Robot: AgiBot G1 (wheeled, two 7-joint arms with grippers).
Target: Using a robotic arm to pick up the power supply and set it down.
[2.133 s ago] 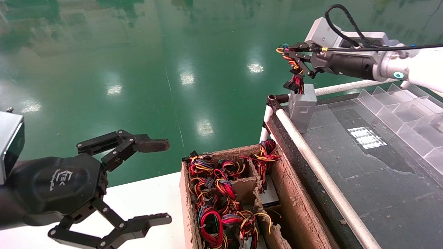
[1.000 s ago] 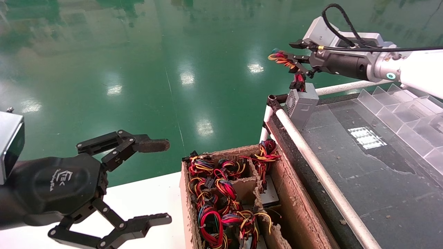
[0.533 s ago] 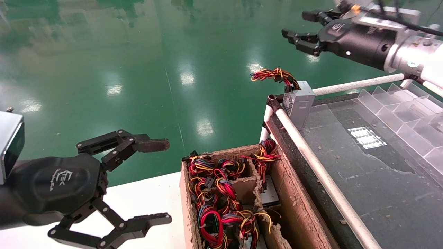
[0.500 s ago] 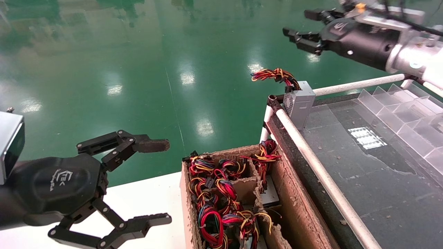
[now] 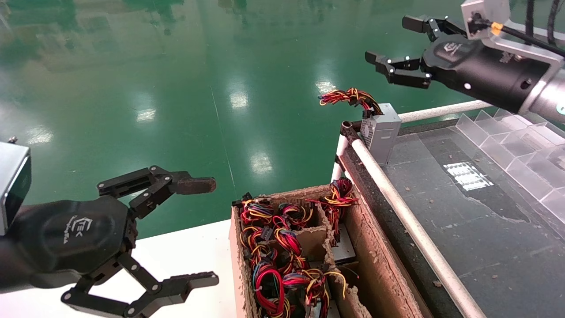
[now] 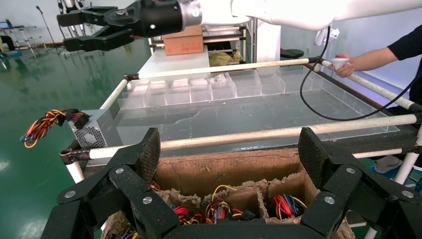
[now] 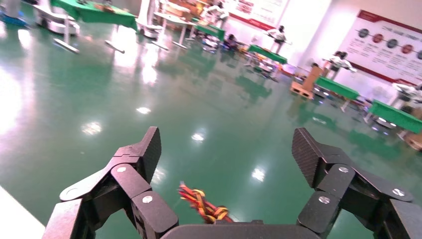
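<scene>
Right claw [image 5: 397, 46], upper right of the head view: fingers spread wide, holding nothing, raised above and clear of the power supply [image 5: 380, 134]. The power supply stands on the far left corner of the table [image 5: 463, 212], against the white rail [image 5: 410, 225], its wire bundle [image 5: 348, 96] jutting out over the green floor. Left claw [image 5: 198, 232], lower left: wide, idle beside the cardboard box [image 5: 309, 251] of wired units.

Two grippers: one left [image 5: 194, 229], one right [image 5: 393, 46]. One power supply [image 5: 380, 132] on the far tray corner. One cardboard box [image 5: 375, 265] of many wire bundles.
</scene>
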